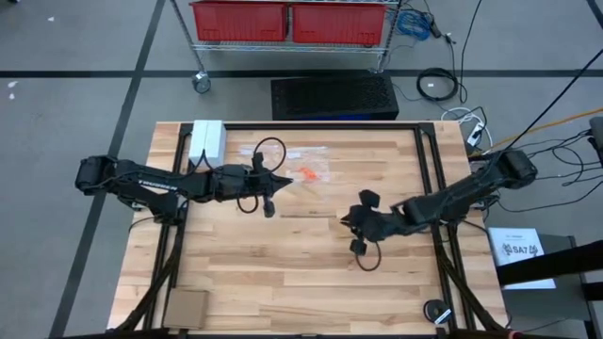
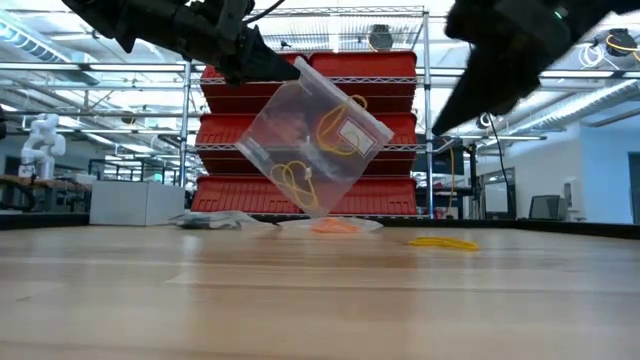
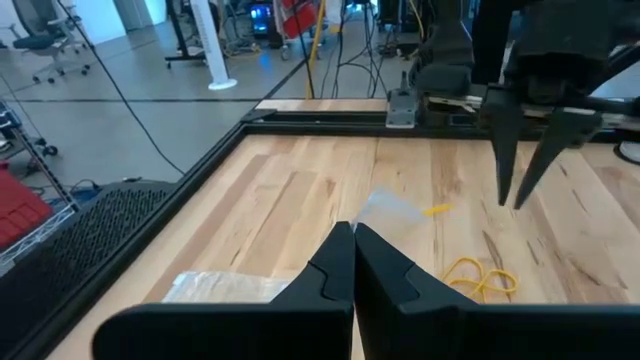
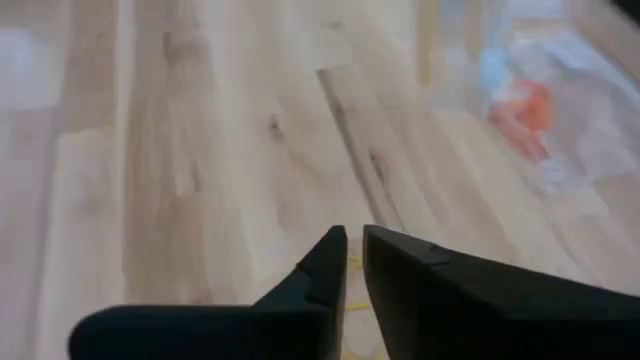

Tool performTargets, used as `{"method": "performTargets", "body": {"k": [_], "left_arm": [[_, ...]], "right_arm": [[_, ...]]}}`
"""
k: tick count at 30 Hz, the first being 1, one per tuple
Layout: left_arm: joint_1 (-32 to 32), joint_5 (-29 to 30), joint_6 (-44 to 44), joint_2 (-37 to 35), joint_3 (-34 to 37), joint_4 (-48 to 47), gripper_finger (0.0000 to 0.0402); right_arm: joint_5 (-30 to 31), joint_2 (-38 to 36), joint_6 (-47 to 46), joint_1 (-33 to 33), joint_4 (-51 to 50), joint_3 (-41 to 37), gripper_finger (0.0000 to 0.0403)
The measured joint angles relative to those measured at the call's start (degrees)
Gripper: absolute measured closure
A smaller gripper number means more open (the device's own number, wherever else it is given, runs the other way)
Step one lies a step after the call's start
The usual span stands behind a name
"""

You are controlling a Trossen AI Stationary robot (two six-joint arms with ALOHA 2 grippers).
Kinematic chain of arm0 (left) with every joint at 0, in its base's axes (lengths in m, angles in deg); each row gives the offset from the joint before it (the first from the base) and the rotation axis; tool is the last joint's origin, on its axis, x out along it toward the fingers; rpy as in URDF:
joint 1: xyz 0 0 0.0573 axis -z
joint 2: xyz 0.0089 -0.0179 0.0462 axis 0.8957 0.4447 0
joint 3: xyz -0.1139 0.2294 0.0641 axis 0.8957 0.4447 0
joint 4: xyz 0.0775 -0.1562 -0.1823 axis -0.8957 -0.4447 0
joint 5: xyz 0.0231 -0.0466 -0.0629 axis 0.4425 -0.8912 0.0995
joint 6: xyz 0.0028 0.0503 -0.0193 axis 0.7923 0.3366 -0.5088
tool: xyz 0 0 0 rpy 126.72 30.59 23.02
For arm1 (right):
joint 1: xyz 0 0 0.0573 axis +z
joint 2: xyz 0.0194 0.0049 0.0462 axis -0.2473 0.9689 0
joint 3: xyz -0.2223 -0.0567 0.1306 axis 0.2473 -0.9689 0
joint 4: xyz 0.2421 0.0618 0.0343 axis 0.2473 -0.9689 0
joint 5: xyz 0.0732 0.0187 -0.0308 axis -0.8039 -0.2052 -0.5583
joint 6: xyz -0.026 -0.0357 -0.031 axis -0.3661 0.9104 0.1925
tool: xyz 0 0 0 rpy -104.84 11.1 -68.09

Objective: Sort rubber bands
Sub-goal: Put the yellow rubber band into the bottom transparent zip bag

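- The left gripper [image 2: 268, 66] hangs in the upper left of the low view, its fingers pinched tight on the top corner of a clear zip bag [image 2: 315, 135], which dangles tilted above the table [image 2: 320, 300].
- Inside that bag, yellowish rubber bands [image 2: 340, 122] show through the plastic, one loop high and another near the bag's lower end.
- In the left wrist view the same fingers [image 3: 352, 262] meet with barely a slit between them.
- More yellow bands [image 2: 443, 242] lie loose on the wood, right of centre in the low view.
- An orange clump [image 1: 306, 174] sits inside another clear bag [image 1: 316, 168] lying flat, upper middle of the high view.
- The right gripper [image 4: 352, 262] hovers above the table near the centre of the high view; its fingers are nearly together, a thin gap between them and nothing in it.
- A white box [image 1: 206, 139] rests by the table's upper left corner in the high view, and red bins [image 2: 310, 130] fill the shelves behind.
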Motion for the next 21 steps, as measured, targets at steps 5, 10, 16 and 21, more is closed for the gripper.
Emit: {"method": "performTargets", "body": {"k": [5,10,16,21], "left_arm": [[0.0,0.0,0.0,-0.7,0.0,0.1,0.0401],[0.0,0.0,1.4,-1.7,0.0,0.1,0.0401],[0.0,0.0,0.9,-1.7,0.0,0.1,0.0401],[0.0,-3.7,0.2,-1.8,0.0,0.1,0.0401]], "right_arm": [[8.3,-2.0,-6.0,2.9,8.7,-9.2,0.0386],[8.3,0.6,-11.1,0.5,15.6,-13.6,0.0394],[6.7,3.1,-4.3,-2.6,26.9,-13.5,0.0394],[7.4,3.0,-0.2,-2.6,34.3,-13.5,0.0373]]}}
